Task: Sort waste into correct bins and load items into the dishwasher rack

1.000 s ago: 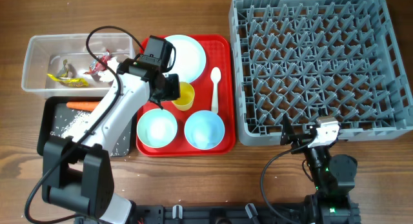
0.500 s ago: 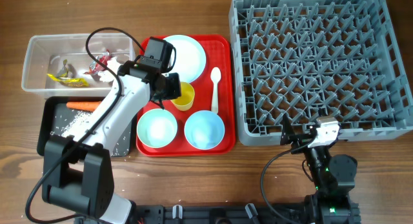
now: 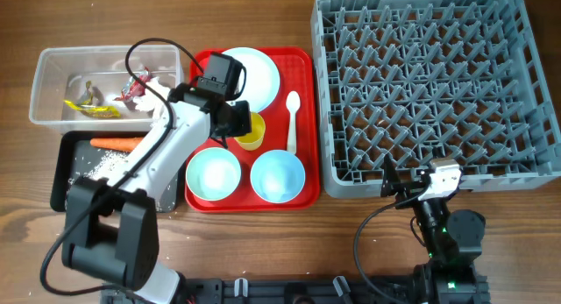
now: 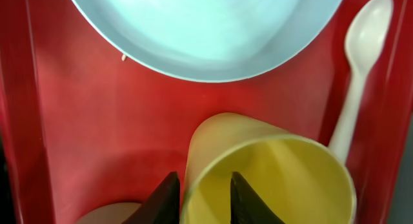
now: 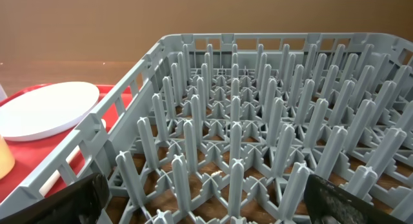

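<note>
Overhead, left gripper: low over the red serving tray, at the left rim of the upright yellow cup.
Overhead, dishes: the plate, the white spoon, 1 bowl and the other bowl all lay on that tray, with the cup in their midst.
Overhead, bins: the clear tub held the wrappers; the black tray held the carrot and rice.
Overhead, right gripper: sat over the front wall of the rack.
Left wrist, tool: its fingers were spread astride the cup's wall, 1 outside and 1 inside, with a gap on the inner side.
Right wrist, tool: both fingers stood wide apart, gripping nothing. The rack's pegs filled the view ahead, all bare.
</note>
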Robot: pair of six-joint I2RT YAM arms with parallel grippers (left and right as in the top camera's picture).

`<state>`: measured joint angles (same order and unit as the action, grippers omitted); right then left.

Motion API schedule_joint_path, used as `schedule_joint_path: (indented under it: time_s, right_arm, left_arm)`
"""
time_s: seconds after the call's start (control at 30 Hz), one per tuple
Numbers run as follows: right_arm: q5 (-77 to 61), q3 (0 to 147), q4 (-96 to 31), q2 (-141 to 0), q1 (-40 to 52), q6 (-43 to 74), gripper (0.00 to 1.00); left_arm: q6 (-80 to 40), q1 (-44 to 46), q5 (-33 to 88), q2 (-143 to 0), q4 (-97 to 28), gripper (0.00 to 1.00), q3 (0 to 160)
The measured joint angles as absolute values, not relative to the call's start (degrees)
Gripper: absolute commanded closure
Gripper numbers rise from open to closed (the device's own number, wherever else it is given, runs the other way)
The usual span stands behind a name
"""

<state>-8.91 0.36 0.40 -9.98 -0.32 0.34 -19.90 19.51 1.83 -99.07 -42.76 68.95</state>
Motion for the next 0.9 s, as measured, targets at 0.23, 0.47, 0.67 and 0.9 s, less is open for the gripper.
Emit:
schedule_joint_path:
  time_s: [0.23,0.47,0.67,0.9]
  right_arm:
    - [-8.91,0.36,0.40,-9.98,-0.32,0.32,0.00]
    - [-8.91,0.36,0.40,-9.98,-0.32,0.32,0.00]
    - [-8.91,0.34,0.40,-9.98,-0.32,0.32,0.00]
    - [-8.91,0.36,0.38,-9.98,-0.32,0.32,0.00]
  left_arm:
    - [-20.32,19.51,1.83,-100.31,-42.89,0.96,68.93]
    - [-20.25,19.44,2.00,-100.33,-42.92,0.96,69.19]
    - [-16.73,18.94,3.20,-100.01,-49.89,0.96,77.71]
    - [-12.34,12.95,22.15,-96.57,-48.86,0.96,87.11]
